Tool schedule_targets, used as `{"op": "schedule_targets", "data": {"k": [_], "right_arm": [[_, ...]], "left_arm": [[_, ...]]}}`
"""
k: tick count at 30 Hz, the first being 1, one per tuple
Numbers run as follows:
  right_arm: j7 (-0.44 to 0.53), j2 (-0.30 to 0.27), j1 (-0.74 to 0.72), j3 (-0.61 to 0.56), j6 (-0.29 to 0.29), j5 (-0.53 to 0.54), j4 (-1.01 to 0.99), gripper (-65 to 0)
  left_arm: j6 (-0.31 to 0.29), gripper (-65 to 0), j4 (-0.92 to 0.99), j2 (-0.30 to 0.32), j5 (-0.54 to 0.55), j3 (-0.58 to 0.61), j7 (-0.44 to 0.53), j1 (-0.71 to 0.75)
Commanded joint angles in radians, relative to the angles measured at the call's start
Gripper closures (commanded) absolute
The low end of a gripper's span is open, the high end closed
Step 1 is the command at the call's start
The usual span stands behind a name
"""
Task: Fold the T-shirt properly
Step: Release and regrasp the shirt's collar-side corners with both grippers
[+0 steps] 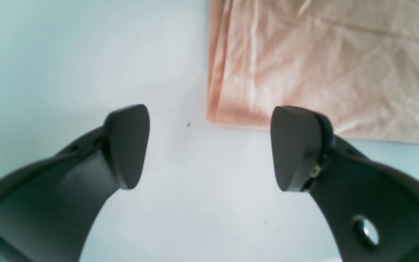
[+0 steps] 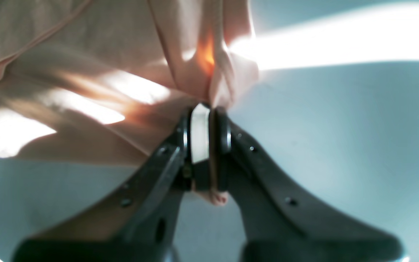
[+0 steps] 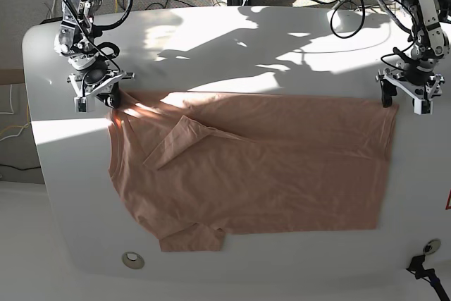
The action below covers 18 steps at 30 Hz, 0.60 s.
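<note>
The T-shirt (image 3: 268, 167) lies lengthwise between the arms: right gripper (image 2: 205, 109) pinches one corner, left gripper (image 1: 209, 145) hovers spread beside the opposite corner.

Quick count: one T-shirt (image 3: 282, 167), peach, spread across one white table (image 3: 232, 40). Two arms, two grippers: right gripper (image 3: 96, 93) far left, left gripper (image 3: 407, 93) far right. One round silver fitting (image 3: 132, 260) near left table edge. Cable tangle beyond far edge, too many to count.
</note>
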State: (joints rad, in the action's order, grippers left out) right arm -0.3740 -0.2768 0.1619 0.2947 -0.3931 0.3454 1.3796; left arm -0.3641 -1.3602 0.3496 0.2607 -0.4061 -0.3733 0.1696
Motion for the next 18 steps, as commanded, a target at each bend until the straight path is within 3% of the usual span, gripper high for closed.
{"op": "schedule_targets", "data": {"k": [1,7,10,15,18], "right_arm": [[-0.055,-0.006,0.008,-0.001,0.003,-0.016,0.002,0.0],[-0.055,0.020,0.008,-0.001,0.003,-0.016,0.005,0.0],[-0.055,0.020,0.009,-0.002,0.003,-0.016,0.005,0.0],[-0.055,0.021,0.009,-0.002,0.003,-0.016,0.005,0.0],[-0.055,0.021,0.011,-0.002,0.003,-0.016,0.005,0.0]], "left_arm": [[0.000,-49.5,0.034,0.022,0.012,-0.006,0.030,-0.031],[-0.002,-49.5,0.089,0.022,0.010,-0.003,0.029,-0.080],[-0.002,-48.1,0.100,0.024,0.010,0.054,0.029,-0.104],[0.000,-26.0,0.144,0.024,0.010,0.072,0.030,-0.124],[0.000,-17.1,0.146,0.024,0.010,0.072,0.030,-0.137]]}}
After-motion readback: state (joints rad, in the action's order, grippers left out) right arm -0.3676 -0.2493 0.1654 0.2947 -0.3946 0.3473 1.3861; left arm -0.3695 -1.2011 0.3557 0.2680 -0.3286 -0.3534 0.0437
